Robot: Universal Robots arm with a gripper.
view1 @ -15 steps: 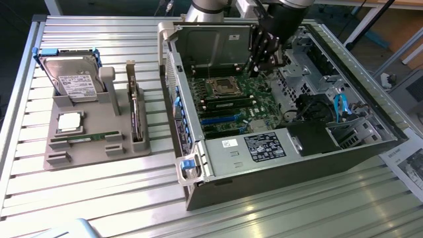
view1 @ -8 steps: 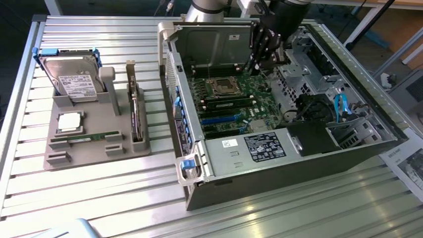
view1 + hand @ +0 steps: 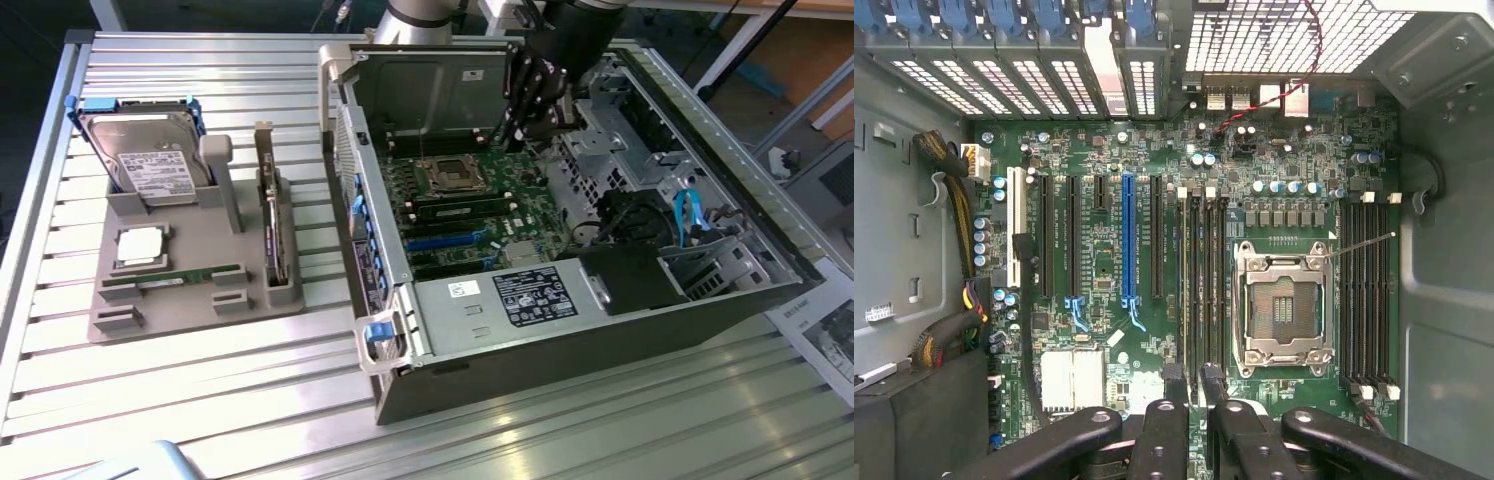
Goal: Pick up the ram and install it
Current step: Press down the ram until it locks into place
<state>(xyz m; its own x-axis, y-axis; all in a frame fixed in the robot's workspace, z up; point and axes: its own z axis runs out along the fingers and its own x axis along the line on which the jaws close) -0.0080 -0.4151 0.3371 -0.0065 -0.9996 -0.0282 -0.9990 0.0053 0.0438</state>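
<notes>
A ram point(image 3: 174, 277), a thin green stick, stands on edge in the grey holder point(image 3: 200, 300) at the exterior view's left. My black gripper point(image 3: 538, 128) hangs inside the open computer case point(image 3: 561, 330), well above the motherboard point(image 3: 467, 215). In the wrist view its fingers point(image 3: 1166, 400) stand a little apart with nothing between them, over the near end of the dark memory slots point(image 3: 1199, 280) beside the empty CPU socket point(image 3: 1282, 310). One slot shows a thin greenish-gold line point(image 3: 1184, 280); I cannot tell whether that is a seated stick.
The holder also carries a hard drive point(image 3: 150, 160), a square silver CPU point(image 3: 140, 245) and a dark card on edge point(image 3: 274, 235). Inside the case are a power supply point(image 3: 534, 295), a drive cage point(image 3: 721, 265) with blue cable, and case walls around the gripper.
</notes>
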